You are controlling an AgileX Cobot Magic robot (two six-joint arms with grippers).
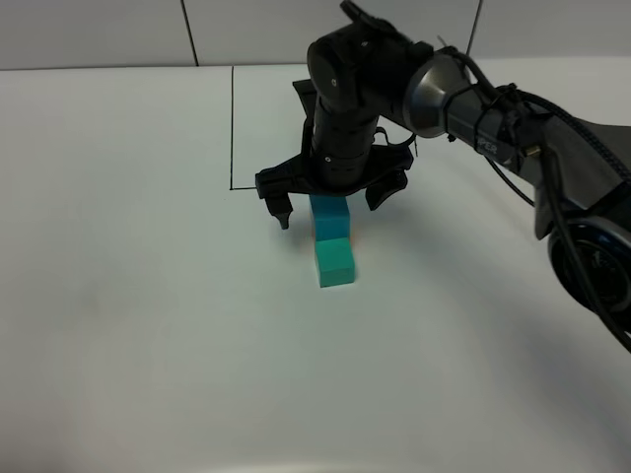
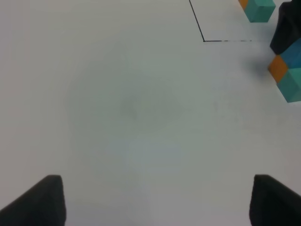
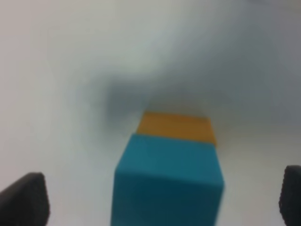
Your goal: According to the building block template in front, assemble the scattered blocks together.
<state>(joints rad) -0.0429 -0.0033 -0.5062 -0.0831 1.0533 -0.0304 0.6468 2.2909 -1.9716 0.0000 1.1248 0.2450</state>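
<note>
My right gripper (image 1: 330,202) is open and straddles the blue cube (image 1: 328,211) without touching it. The teal-green cube (image 1: 335,262) sits against the orange one, on its near side. Only a sliver of the orange cube (image 1: 355,236) shows against the blue cube. The right wrist view shows the blue cube (image 3: 169,183) between the spread fingers, with the orange cube (image 3: 176,127) beyond it. The left wrist view shows the orange (image 2: 278,67), blue (image 2: 295,52) and teal-green (image 2: 292,85) cubes together. The template's teal-green cube (image 2: 258,10) stands inside the black outline (image 2: 203,41). My left gripper (image 2: 155,202) is open and empty.
The black outline (image 1: 232,128) is drawn on the white table (image 1: 128,296), behind and left of the cubes. My right arm (image 1: 473,108) reaches in from the right and hides the template in the exterior view. My left arm is out of the exterior view.
</note>
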